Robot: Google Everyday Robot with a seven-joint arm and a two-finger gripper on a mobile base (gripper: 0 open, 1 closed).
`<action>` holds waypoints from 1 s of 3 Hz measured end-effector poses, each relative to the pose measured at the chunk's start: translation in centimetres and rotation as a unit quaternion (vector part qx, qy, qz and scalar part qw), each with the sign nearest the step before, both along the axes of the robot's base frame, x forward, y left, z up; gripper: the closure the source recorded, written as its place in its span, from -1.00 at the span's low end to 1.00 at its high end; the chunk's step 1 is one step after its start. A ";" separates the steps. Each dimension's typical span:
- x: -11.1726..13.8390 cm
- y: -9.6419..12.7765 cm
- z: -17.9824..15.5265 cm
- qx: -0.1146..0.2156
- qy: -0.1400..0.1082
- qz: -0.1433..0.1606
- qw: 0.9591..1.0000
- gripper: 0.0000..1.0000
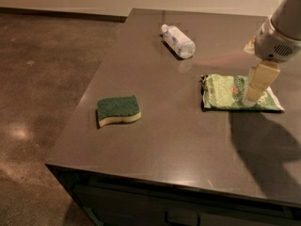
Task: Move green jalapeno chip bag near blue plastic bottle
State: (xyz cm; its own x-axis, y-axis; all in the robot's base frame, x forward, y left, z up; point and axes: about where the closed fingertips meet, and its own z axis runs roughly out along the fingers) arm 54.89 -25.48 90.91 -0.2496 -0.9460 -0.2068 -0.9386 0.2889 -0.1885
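We see a smooth, faintly glossy dark table (164,140), a crinkly foil chip bag (222,92), a clear shiny plastic bottle (178,41) and a rough-topped foam sponge (117,108). The matt cream plastic gripper (254,96) hangs over the bag's right half.
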 end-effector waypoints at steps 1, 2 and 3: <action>1.4 -0.5 -2.4 -0.004 0.012 0.002 1.000 -1.00; 2.1 -0.7 -4.5 -0.012 0.025 0.006 1.000 -1.00; 2.1 -0.8 -6.1 -0.021 0.039 0.014 0.999 -1.00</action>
